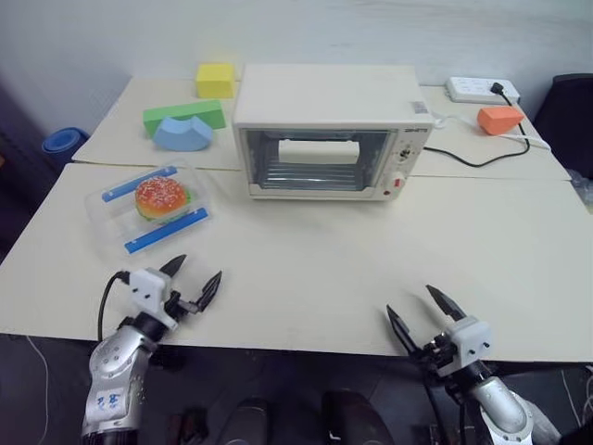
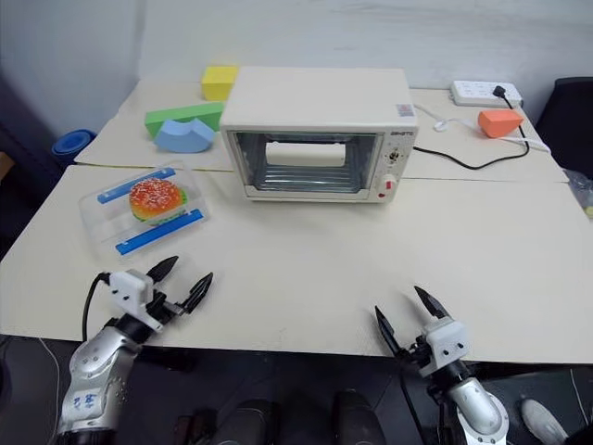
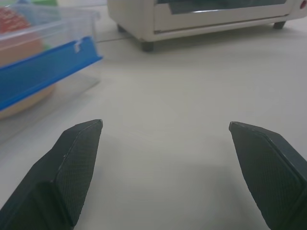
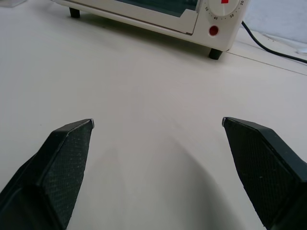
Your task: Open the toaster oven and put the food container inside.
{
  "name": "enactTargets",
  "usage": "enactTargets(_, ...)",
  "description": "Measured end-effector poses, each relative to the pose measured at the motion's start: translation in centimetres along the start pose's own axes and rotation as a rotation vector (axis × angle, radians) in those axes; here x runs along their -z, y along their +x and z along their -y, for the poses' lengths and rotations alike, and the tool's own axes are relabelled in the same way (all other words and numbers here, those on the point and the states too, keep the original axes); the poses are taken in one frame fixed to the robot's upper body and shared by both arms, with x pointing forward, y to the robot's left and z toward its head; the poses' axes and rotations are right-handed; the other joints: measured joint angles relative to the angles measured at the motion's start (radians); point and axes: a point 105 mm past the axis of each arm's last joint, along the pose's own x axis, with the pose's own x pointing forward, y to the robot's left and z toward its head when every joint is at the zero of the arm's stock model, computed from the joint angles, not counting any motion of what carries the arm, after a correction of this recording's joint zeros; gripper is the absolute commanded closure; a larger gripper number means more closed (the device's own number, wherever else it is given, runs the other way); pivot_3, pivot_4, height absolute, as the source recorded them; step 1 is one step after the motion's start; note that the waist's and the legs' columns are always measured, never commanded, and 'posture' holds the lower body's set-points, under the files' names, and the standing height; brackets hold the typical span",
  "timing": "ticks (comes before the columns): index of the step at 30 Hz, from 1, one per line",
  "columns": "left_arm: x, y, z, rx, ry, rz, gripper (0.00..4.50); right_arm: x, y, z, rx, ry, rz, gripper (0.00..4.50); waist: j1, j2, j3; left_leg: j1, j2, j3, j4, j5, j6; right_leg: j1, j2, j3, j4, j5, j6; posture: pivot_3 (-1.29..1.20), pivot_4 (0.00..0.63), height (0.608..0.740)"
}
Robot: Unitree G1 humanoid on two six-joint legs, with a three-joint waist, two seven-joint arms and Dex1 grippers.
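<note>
While both end effectors, left (image 1: 191, 278) and right (image 1: 419, 306), are hanging open, I am preparing to pull the toaster oven (image 1: 329, 130) door handle.

Left gripper (image 1: 197, 274): forearm raised at the near left, black fingers (image 3: 79, 158) spread wide, holding nothing. Right gripper (image 1: 420, 307): forearm at the near right, angled slightly inward, fingers (image 4: 64, 160) likewise spread, empty.
</note>
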Motion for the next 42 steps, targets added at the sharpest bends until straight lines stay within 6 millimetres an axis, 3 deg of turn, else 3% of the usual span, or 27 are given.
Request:
enactTargets(6, -0.7, -0.3, 0.0, 0.071, -0.018, -0.025, 0.00, -0.8, 1.7, 0.3, -0.058, 0.049, 0.046, 0.02, -0.001, 0.000, 0.000, 0.000, 0.001, 0.000, 0.001, 0.000, 0.000, 0.000, 0.000, 0.000, 0.000, 0.000, 0.000, 0.00, 0.150, 0.740)
enactTargets(11, -4.9, -1.0, 1.2, 0.330, -0.127, 0.040, 0.00, -4.6, 6.4, 1.8, -0.198, 0.089, 0.097, 0.02, -0.002, 0.001, 0.001, -0.001, 0.002, -0.001, 0.001, 0.000, -0.001, -0.001, 0.000, -0.001, 0.001, -0.001, -0.002, 0.00, 0.150, 0.740)
enactTargets(15, -9.1, -1.2, 0.5, 0.463, -0.101, 0.072, 0.00, -8.0, 10.1, 3.0, -0.284, 0.095, 0.120, 0.02, -0.002, 0.002, 0.002, -0.001, 0.002, -0.002, 0.001, 0.000, -0.001, -0.001, 0.000, -0.002, 0.001, -0.002, -0.003, 0.00, 0.150, 0.740)
enactTargets(18, -10.5, -0.9, 0.0, 0.495, -0.082, 0.103, 0.00, -9.9, 12.5, 3.3, -0.329, 0.104, 0.135, 0.02, -0.002, 0.003, 0.002, -0.001, 0.002, -0.001, 0.000, 0.000, -0.001, -0.002, 0.001, -0.002, 0.001, -0.002, -0.003, 0.00, 0.150, 0.740)
enactTargets(21, -11.0, -0.2, -0.5, 0.481, -0.087, 0.123, 0.00, -11.4, 14.8, 3.1, -0.366, 0.128, 0.151, 0.02, -0.002, 0.003, 0.002, -0.002, 0.002, -0.001, 0.001, 0.000, -0.002, -0.003, 0.001, -0.002, 0.001, -0.002, -0.003, 0.00, 0.150, 0.740)
enactTargets(25, -11.1, 0.4, -0.1, 0.471, -0.102, 0.142, 0.00, -13.1, 16.7, 1.4, -0.422, 0.169, 0.196, 0.02, -0.005, 0.003, 0.002, -0.007, 0.002, -0.001, 0.001, 0.002, -0.004, -0.010, 0.001, -0.002, 0.002, -0.001, -0.003, 0.00, 0.150, 0.740)
enactTargets(28, -10.6, 0.4, 0.3, 0.460, -0.121, 0.137, 0.00, -13.6, 17.1, 0.8, -0.448, 0.174, 0.196, 0.02, -0.004, 0.003, 0.002, -0.018, 0.002, -0.001, 0.004, 0.003, -0.007, -0.019, 0.001, -0.002, 0.007, -0.001, -0.002, 0.00, 0.150, 0.740)
enactTargets(32, -10.1, 0.6, 0.5, 0.446, -0.124, 0.124, 0.00, -13.4, 17.4, -0.5, -0.487, 0.189, 0.166, 0.02, -0.003, 0.003, 0.002, -0.019, 0.001, 0.000, 0.005, 0.003, -0.007, -0.020, 0.000, -0.001, 0.006, -0.001, -0.002, 0.00, 0.150, 0.740)
enactTargets(38, -10.1, 0.8, 0.8, 0.439, -0.115, 0.130, 0.00, -15.5, 18.3, -1.0, -0.508, 0.156, 0.216, 0.02, -0.004, 0.003, 0.002, -0.018, 0.001, -0.001, 0.005, 0.003, -0.006, -0.019, 0.001, -0.002, 0.007, -0.001, -0.002, 0.00, 0.150, 0.740)
enactTargets(42, -10.1, 0.9, 0.8, 0.436, -0.106, 0.129, 0.00, -15.5, 18.4, -1.2, -0.515, 0.157, 0.212, 0.02, -0.004, 0.003, 0.002, -0.018, 0.001, -0.001, 0.005, 0.003, -0.006, -0.019, 0.001, -0.001, 0.008, -0.001, -0.002, 0.00, 0.150, 0.740)
